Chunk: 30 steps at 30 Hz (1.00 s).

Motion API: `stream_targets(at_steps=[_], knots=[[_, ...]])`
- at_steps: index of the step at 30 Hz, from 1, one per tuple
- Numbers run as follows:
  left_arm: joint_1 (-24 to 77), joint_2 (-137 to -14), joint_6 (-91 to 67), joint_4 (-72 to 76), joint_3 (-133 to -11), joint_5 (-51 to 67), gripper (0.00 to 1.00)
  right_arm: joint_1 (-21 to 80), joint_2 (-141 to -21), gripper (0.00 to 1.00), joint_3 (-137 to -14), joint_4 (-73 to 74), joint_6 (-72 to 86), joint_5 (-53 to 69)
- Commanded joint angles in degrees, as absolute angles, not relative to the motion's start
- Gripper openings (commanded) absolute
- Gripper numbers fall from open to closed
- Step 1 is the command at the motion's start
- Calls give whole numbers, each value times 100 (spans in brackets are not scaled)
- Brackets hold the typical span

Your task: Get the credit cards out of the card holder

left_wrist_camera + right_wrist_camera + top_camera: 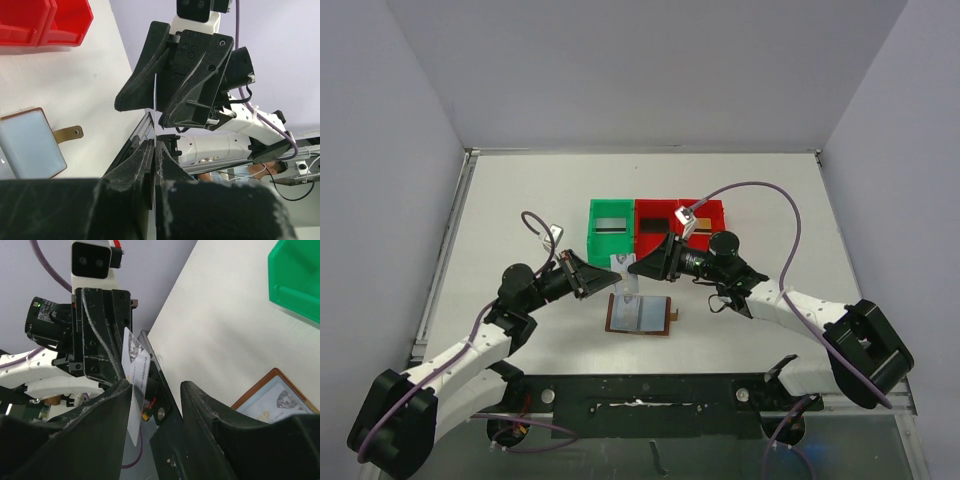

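Item 1, card holder (640,314): I see it lying open and flat on the table (770,200). Its brown leather border is outermost and its pale blue-grey inner pockets face up. The snap tab (68,133) sticks out flat from one short side. From the right wrist view I can tell that a card sits in one of the pockets.

Item 2, credit card (134,367): one pale grey card, clear of the card holder and off the table. It is held in the air just above and beyond the holder's far edge. It stands on edge and shows only as a thin line in my left wrist view.

Item 3, left gripper (155,146): its fingers are clamped together on one end of the card. It hangs just beyond the holder's far left corner.

Item 4, right gripper (157,387): its jaws are partly open, closing, and grip nothing. It faces the left gripper above the holder's far edge. The free end of the card reaches in between its fingers, close to one of them. I cannot tell whether they touch.

Item 5, green bin (610,228): it stands on the table beyond the holder, well apart from it.

Item 6, red bins (658,228): these are two and stand in a row with the green bin, to its right, likewise beyond the holder.
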State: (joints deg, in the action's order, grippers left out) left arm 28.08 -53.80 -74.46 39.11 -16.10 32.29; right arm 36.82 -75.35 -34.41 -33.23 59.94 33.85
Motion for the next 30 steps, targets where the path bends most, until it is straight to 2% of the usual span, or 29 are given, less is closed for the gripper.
stream_targets(at_steps=[1, 9, 17, 23, 25, 26, 27, 30], knots=[[2829, -5408, -7461, 4426, -1678, 3374, 0, 3700, -7471, 42, -3625, -4095, 6181, 3816], [2830, -5517, -7497, 4549, -1776, 3444, 0, 3702, -7579, 32, -3502, -4786, 6515, 4238], [2830, -5567, -7584, 4714, -1758, 3467, 0, 3691, -7426, 21, -3467, -4584, 6420, 4230], [2828, -5578, -7628, 4754, -1802, 3337, 0, 3696, -7382, 0, -3485, -4517, 6419, 4250], [2830, -5579, -7570, 4674, -1878, 3331, 0, 3667, -7267, 0, -3531, -4238, 6306, 4110], [2823, -5545, -7466, 4404, -1938, 3316, 3, 3639, -7181, 0, -3577, -3965, 6168, 4012], [2820, -5494, -7333, 4033, -2003, 3252, 13, 3618, -7089, 0, -3656, -3583, 5985, 3885], [2821, -5082, -6810, 2490, -2251, 2505, 36, 3545, -6761, 0, -3965, -2215, 5175, 3344]])
